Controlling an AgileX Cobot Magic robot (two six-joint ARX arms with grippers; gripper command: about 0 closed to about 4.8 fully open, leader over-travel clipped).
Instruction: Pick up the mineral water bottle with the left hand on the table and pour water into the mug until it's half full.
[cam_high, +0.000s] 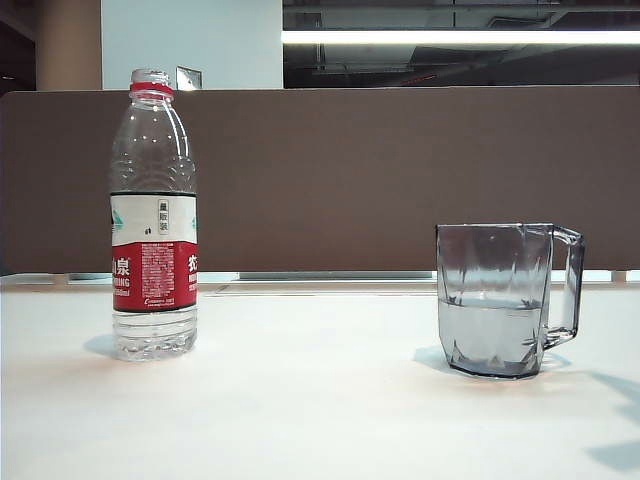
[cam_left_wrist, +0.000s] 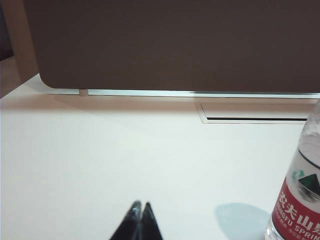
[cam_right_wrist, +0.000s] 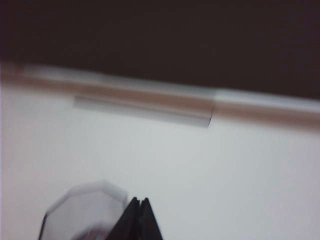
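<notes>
Standing upright on the white table (cam_high: 320, 420): two vessels, well apart.
Bottle: the mineral water bottle (cam_high: 153, 215), clear ribbed plastic, uncapped, with a red neck ring and a white-and-red label bearing Chinese characters, stands at the left of the exterior view.
Mug: the mug (cam_high: 500, 300), smoky-grey and faceted with a squared handle, stands at the right, water reaching about halfway up its wall.
Left gripper: the left gripper (cam_left_wrist: 138, 206), fingertips pressed together on nothing, sits low over bare table; the bottle stands off to one side, apart from the tips.
Right gripper: the right gripper (cam_right_wrist: 139, 201), tips likewise pinched together and empty, shows in a blurred frame just beside the mug's rim.
Backdrop: a brown partition (cam_high: 400, 170) runs behind the table.
</notes>
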